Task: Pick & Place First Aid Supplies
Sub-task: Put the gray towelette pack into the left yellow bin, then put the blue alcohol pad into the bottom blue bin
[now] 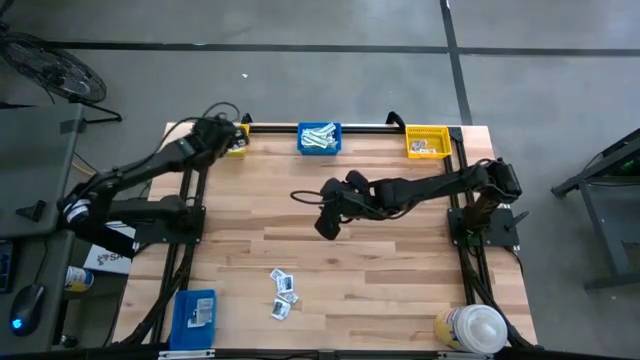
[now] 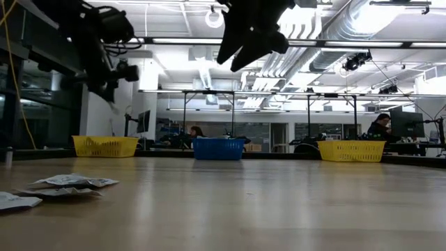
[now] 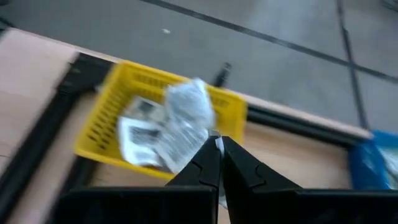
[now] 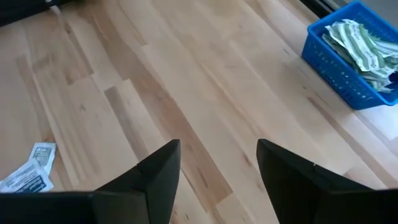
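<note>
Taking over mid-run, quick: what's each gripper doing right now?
Left gripper: shut on a white packet, above the yellow bin.
Right gripper: open, empty, over bare table.

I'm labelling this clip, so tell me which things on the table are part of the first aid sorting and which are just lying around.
Part of the job: loose packets; left yellow bin; blue bin; right yellow bin.
Just lying about: white-capped bottle; blue box.

A table (image 4: 205,93) of pale wood planks is seen, smooth with a soft sheen — its grain and joints plainly visible. The yellow bin (image 3: 112,118) and the blue bin (image 4: 348,68) are shown as perforated plastic mesh. The packets (image 3: 168,127) are seen as crinkled white paper, printed dark. The right gripper (image 4: 217,171) fingers (image 4: 155,171) are rendered in matt black.
</note>
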